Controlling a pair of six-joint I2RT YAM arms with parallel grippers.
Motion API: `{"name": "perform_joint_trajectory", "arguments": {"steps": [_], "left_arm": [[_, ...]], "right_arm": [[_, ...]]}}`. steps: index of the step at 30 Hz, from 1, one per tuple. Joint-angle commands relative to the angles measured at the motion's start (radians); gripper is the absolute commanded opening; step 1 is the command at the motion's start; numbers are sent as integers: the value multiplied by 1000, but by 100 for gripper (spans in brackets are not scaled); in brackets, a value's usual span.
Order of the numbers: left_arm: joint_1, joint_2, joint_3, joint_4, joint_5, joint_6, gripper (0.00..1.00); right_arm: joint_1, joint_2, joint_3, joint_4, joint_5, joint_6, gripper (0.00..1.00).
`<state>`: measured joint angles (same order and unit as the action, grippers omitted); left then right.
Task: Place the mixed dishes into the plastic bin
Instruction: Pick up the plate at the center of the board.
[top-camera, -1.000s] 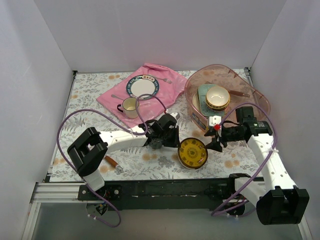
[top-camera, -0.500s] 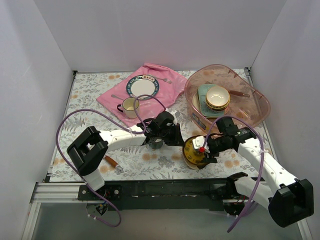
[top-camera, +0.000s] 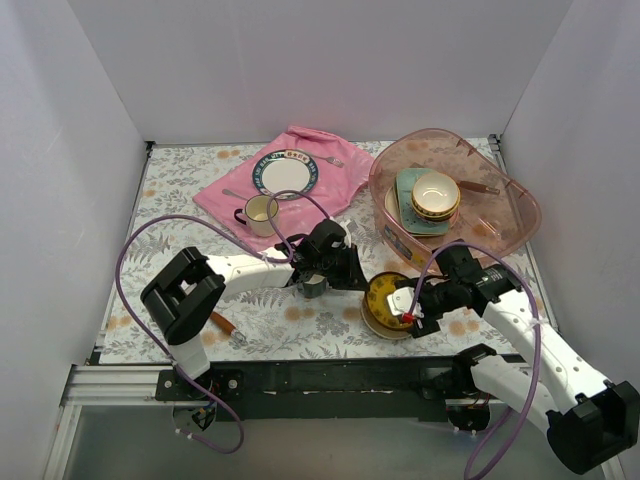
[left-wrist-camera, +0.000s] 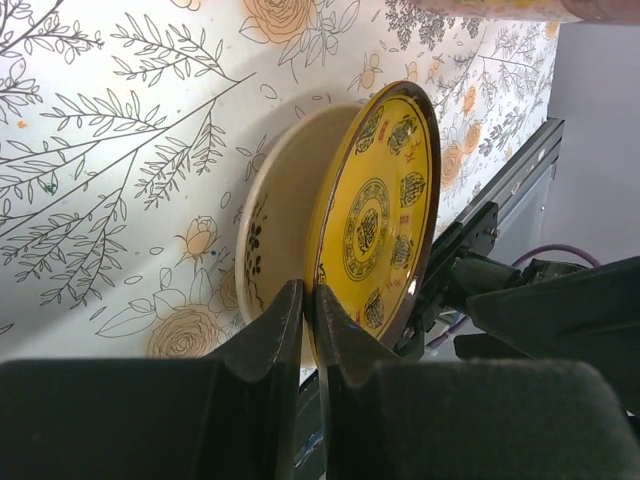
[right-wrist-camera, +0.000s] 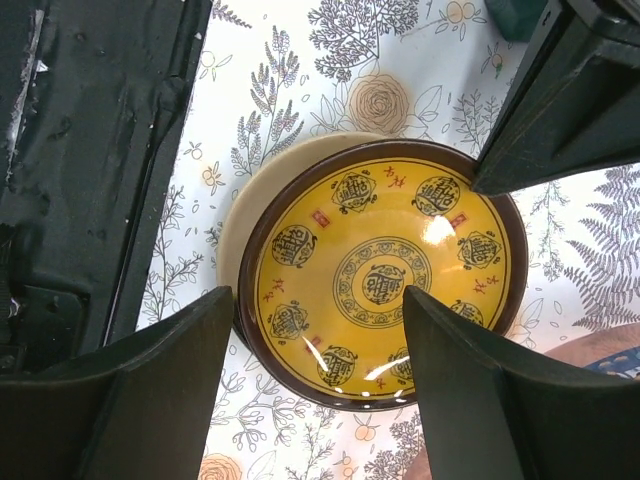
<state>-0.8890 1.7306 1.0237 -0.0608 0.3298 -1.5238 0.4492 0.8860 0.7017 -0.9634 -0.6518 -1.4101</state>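
Observation:
A yellow dark-rimmed plate (top-camera: 381, 302) stands tilted up off the floral table near the front middle. My left gripper (top-camera: 352, 284) is shut on its left rim; in the left wrist view the two fingers (left-wrist-camera: 270, 330) pinch the edge of the plate (left-wrist-camera: 385, 200). My right gripper (top-camera: 411, 308) hovers open on the plate's right side, and in its own view the plate (right-wrist-camera: 380, 270) shows between the spread jaws (right-wrist-camera: 316, 298). The pink plastic bin (top-camera: 522, 214) at the back right holds a pale green tray (top-camera: 407, 184) and a cream bowl (top-camera: 436, 195).
A pink cloth (top-camera: 335, 180) at the back middle carries a blue-rimmed plate (top-camera: 285, 173) and a mug (top-camera: 260, 212). A wooden-handled spatula (top-camera: 226, 326) lies at the front left. The black base rail (top-camera: 320, 380) runs along the near edge. White walls enclose the table.
My right arm moved down a little closer to the yellow plate and its jaws opened wider. The left gripper kept its hold on the plate's rim.

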Motion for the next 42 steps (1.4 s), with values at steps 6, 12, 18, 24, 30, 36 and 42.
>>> {"name": "perform_joint_trajectory", "arguments": {"steps": [6,12,18,24,30,36,42], "left_arm": [[16,-28,-19,84,29,-50,0],[21,-52,-36,119,20,-91,0],[27,-71,-39,138,20,-133,0],[35,-77,-51,165,48,-177,0],[39,-77,-65,208,80,-210,0],[41,-89,-65,219,94,-225,0],[41,-98,-62,225,103,-230,0]], "right_arm": [[20,-45,-94,92,44,123,76],[31,-67,-108,143,69,191,75],[43,-91,-120,172,106,224,74],[48,-119,-117,198,144,256,67],[55,-133,-102,215,176,287,49],[60,-147,-99,193,167,280,29],[62,-162,-62,170,158,289,1]]}}
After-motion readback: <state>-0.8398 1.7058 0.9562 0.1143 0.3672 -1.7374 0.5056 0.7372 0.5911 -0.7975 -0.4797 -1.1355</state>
